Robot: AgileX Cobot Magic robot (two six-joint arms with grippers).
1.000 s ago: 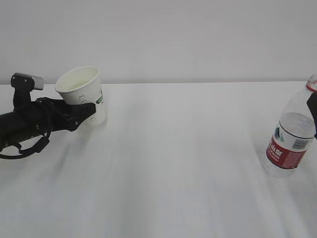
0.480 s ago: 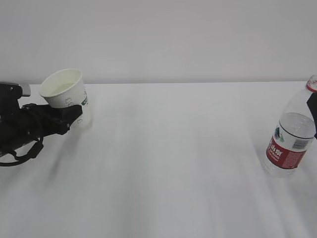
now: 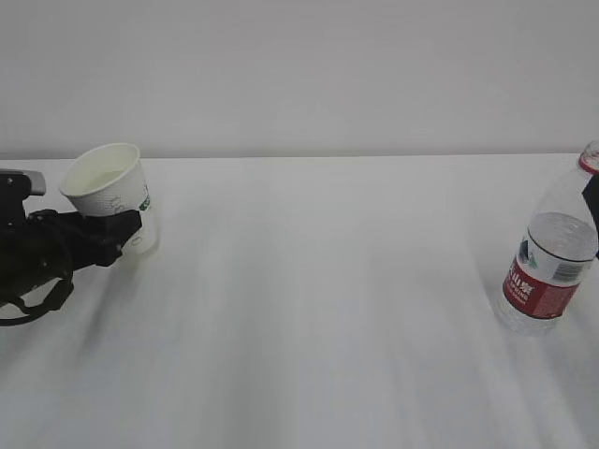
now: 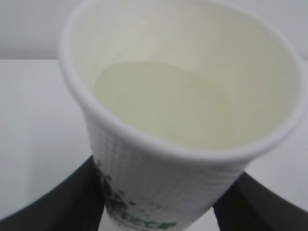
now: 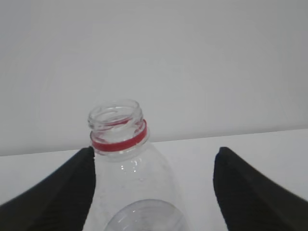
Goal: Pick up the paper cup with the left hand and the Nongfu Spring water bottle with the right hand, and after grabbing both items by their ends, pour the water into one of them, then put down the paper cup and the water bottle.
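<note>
Between the left hand's [image 3: 117, 227] fingers [image 4: 72, 202] the tilted cup [image 3: 110, 195] sits pinched, water [image 4: 159, 108] inside. The right hand [image 5: 154, 192] stands spread, the bottle [image 3: 552, 253] against its left finger [image 5: 53, 192].

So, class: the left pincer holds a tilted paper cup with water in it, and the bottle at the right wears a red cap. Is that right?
Not quite. The bottle has no cap: the right wrist view shows its mouth open above a red neck ring. The rest stands: the left pincer holds the tilted paper cup with water in it.
</note>
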